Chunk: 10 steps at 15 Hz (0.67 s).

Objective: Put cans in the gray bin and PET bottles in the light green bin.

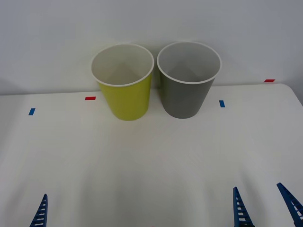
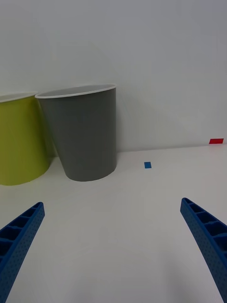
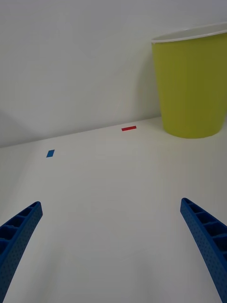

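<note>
Beside the gray bin [image 1: 189, 80] stands the light green bin [image 1: 124, 81] on the counter [image 1: 151, 156]; nearer than both, the left claw [image 3: 111, 251] and right claw [image 2: 113, 246] hang spread apart, holding nothing. Any can would likely be light, slick and dentable; grip it mid-body.

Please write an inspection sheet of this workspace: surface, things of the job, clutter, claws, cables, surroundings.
Surface: white table, with small tape marks, two blue and two red.
Job's things: light green bin and gray bin upright side by side at the table's far side, green on the robot's left; can: nothing seen.
Clutter: nothing seen.
Claws: left claw and right claw both open, holding nothing, raised above the table at the near edge.
Cables: nothing seen.
Surroundings: plain pale wall behind the table.
</note>
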Tool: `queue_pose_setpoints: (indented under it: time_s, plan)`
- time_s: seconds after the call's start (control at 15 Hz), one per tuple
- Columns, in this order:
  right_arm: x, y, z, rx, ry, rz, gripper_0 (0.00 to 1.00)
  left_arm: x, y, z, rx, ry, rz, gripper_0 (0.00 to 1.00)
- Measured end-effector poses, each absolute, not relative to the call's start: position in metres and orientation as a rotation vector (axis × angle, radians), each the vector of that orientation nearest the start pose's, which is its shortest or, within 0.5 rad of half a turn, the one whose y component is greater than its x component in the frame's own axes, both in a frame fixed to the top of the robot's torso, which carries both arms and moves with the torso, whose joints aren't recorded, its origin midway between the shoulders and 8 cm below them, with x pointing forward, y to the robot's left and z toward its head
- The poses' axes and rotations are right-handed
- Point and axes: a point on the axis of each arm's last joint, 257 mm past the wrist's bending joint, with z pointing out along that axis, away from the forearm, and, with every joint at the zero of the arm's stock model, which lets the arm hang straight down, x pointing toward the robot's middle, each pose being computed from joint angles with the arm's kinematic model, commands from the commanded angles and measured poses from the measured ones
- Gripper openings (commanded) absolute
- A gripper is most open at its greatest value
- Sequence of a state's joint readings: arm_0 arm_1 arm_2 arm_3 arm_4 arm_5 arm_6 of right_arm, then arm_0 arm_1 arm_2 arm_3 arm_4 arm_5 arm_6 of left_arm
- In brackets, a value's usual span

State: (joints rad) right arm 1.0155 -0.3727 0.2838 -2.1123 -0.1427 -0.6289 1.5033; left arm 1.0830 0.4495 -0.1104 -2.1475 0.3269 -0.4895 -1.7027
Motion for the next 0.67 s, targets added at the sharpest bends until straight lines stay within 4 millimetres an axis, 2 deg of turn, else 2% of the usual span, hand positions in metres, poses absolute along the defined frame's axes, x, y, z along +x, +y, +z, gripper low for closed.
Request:
queue_pose_setpoints:
  time_s: [0.67]
  plan:
    - [0.2426, -0.2342, -0.2038, -0.016, 1.456, 0.141, 1.0, 0.2339, 0.3199, -0.224, 0.098, 1.612, 0.133, 1.0]
